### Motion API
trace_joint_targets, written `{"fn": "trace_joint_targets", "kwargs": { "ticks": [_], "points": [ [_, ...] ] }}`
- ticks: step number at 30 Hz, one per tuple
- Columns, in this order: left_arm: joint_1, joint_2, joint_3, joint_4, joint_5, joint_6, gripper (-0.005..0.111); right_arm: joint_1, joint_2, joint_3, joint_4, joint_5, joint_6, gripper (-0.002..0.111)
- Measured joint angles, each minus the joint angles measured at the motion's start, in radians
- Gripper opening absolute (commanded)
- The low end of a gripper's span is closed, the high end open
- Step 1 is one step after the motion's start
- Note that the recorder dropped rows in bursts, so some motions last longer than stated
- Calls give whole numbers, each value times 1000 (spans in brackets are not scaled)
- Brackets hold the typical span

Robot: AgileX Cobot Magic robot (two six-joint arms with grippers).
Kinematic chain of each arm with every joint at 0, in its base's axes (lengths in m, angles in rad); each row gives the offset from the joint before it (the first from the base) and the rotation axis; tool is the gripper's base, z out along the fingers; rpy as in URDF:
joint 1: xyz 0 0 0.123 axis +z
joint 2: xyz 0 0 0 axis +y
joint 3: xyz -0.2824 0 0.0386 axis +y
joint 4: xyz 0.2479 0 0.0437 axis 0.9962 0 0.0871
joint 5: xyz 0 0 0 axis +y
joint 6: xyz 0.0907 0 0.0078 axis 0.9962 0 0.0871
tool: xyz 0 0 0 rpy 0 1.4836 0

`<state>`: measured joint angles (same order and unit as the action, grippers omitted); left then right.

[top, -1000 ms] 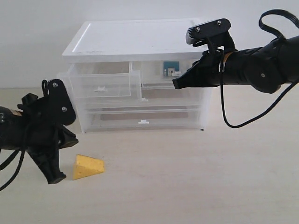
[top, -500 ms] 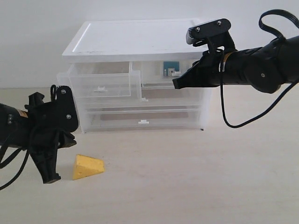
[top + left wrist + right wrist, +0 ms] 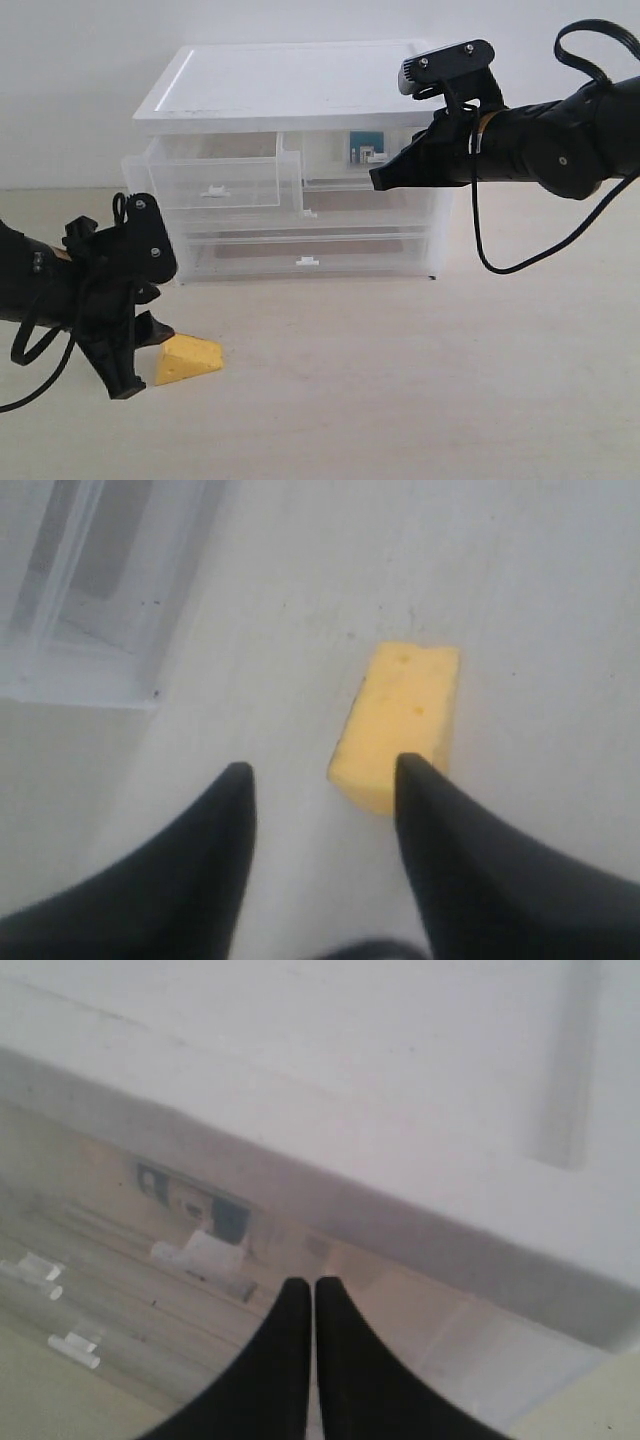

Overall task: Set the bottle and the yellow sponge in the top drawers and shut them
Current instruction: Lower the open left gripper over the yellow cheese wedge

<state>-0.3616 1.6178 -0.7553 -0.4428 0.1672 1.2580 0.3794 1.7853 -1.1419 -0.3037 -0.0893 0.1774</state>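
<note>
Right now my left gripper (image 3: 320, 775) stands open and empty, with the yellow sponge (image 3: 400, 720) on the table just past one fingertip (image 3: 412, 780); I can't tell if they touch. My right gripper (image 3: 305, 1290) is closed on nothing, its tip at the right top drawer (image 3: 328, 160), which holds the bottle (image 3: 362, 148). The left top drawer (image 3: 215, 182), at 12 o'clock from the sponge, is pulled out. I see a beige table (image 3: 400, 380) and a white wall (image 3: 80, 80).

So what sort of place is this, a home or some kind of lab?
Probably a robot test bench, not a home: a pale table against a blank white wall, two black robot arms, and a small drawer cabinet and yellow sponge as props.
</note>
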Motion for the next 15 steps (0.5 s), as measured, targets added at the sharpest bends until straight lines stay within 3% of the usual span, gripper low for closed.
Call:
{"fn": "trace_joint_targets", "kwargs": {
  "ticks": [15],
  "points": [
    [0,67,0,-25,8,8,59,0,2,0,0,0,2,0]
  ]
}}
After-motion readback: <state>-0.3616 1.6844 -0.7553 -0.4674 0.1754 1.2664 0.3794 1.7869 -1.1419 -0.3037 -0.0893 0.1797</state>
